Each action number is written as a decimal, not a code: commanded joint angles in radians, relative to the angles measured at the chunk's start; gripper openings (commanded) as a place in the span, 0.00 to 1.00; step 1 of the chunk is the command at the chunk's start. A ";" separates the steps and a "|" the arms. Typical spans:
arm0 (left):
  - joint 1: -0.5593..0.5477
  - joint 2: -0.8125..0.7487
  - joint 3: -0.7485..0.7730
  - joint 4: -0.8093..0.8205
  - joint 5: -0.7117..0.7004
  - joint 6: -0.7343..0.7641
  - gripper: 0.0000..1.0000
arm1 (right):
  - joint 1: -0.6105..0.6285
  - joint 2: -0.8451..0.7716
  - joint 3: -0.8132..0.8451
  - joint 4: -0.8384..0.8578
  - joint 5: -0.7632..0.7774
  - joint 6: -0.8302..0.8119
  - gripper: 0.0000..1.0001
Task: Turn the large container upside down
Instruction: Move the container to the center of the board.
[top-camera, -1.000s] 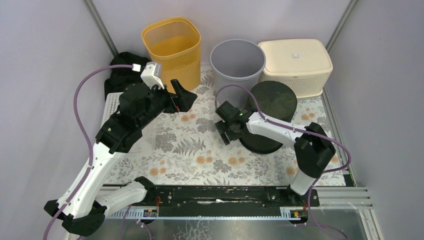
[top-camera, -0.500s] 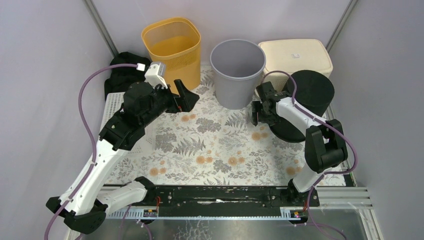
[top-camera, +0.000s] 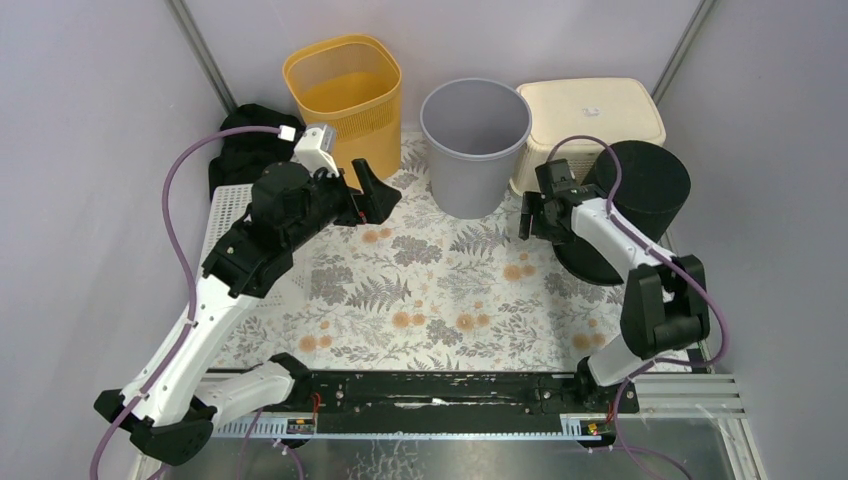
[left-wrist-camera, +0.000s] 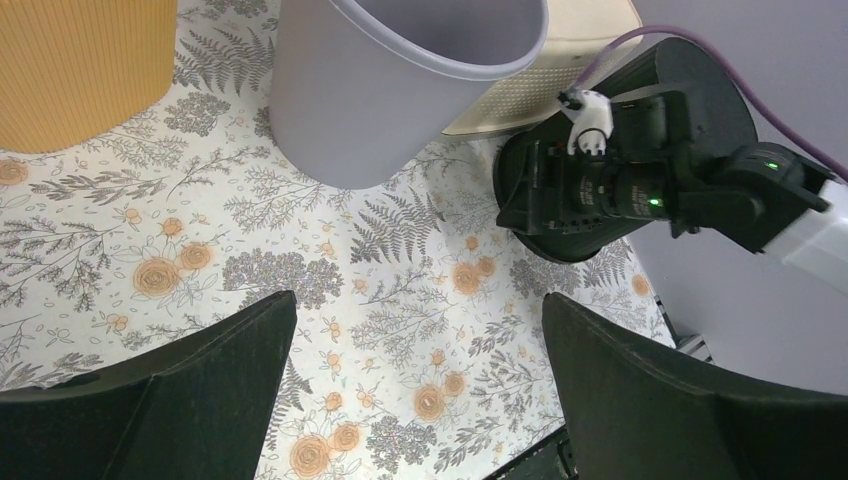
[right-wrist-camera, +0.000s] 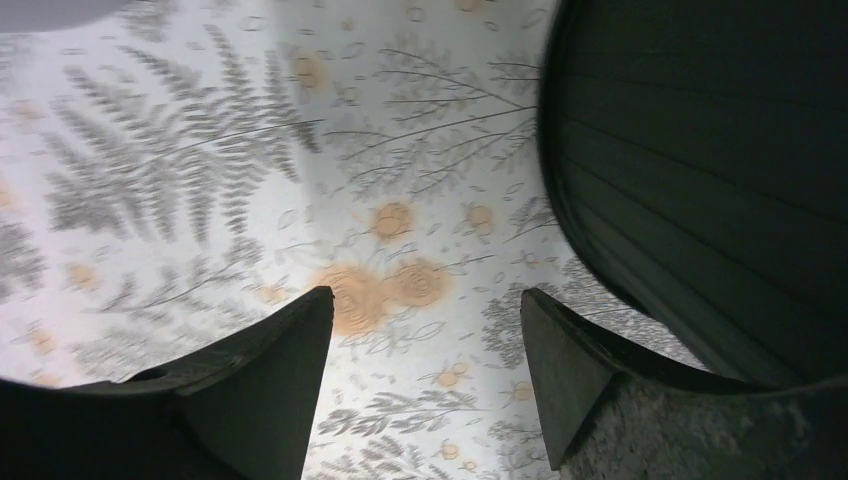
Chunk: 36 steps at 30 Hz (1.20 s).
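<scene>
**Right gripper** (right-wrist-camera: 425, 300): the fingers (right-wrist-camera: 262, 385) are spread apart with nothing between them. Only the floral mat (right-wrist-camera: 250, 180) shows through the gap.

The black container (right-wrist-camera: 720, 170) stands just outside the finger on the side away from the other arm. Its ribbed wall fills that side of the wrist view. Whether finger and wall touch cannot be told.

From overhead, the black container (top-camera: 645, 180) has its closed flat end uppermost and its wider rim down on the mat. Its body appears to lean away from the right gripper (top-camera: 532, 214).

Beyond the container lies the cream basket (top-camera: 590, 110), flat side up. On the gripper's opposite side stands the grey bin (top-camera: 470, 190), upright with its mouth open.

**Left gripper** (left-wrist-camera: 418, 310): the fingers (left-wrist-camera: 185, 395) are likewise parted and empty, held above the floral mat.

- Directly ahead of the fingertips is the grey bin (left-wrist-camera: 340, 110).
- Ahead and to the gripper's left is the orange basket (left-wrist-camera: 80, 70).
- Ahead and to its right is the black container (left-wrist-camera: 705, 85), its near side largely hidden by the right arm (left-wrist-camera: 660, 185).
</scene>
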 joint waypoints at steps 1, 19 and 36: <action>-0.002 0.006 0.024 0.040 0.017 0.025 1.00 | 0.010 -0.166 -0.036 0.107 -0.116 0.011 0.75; 0.000 0.003 0.037 0.024 0.038 0.056 1.00 | 0.028 -0.461 -0.191 -0.164 0.113 0.326 0.81; 0.014 -0.020 0.010 0.050 0.076 0.056 1.00 | -0.165 -0.476 -0.420 0.049 0.046 0.531 0.82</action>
